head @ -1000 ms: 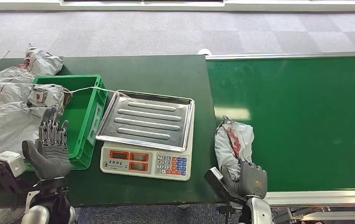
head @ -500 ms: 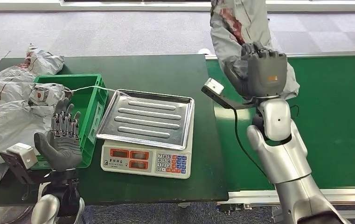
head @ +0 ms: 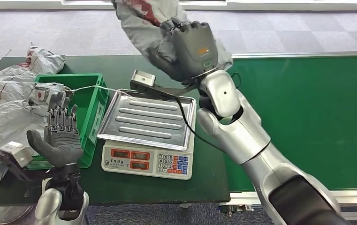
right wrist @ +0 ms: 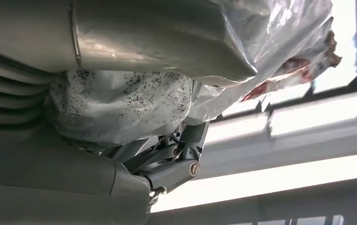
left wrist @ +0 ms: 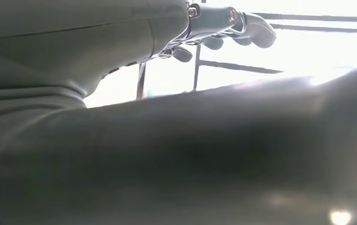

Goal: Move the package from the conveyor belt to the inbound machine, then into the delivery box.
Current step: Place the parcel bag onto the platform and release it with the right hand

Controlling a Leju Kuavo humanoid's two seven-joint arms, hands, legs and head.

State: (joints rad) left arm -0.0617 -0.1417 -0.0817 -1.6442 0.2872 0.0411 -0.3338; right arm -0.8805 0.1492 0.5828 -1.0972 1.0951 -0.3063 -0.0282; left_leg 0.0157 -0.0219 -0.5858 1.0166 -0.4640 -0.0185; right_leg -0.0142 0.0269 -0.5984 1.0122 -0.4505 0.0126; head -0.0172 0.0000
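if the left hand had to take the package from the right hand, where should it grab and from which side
Probably the loose upper end of the package, the part sticking out above and left of the right hand. That hand wraps the lower middle, so only the end toward the crate is bare. Come in from that side; the soft bag should bunch easily in the left hand.

Grey, red-marked package (head: 141, 18); green crate (head: 86, 101)

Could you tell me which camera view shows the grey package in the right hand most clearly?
The head view: the package is raised above the scale tray, gripped by the right hand. The right wrist view gives a close partial look; the left wrist view adds nothing.
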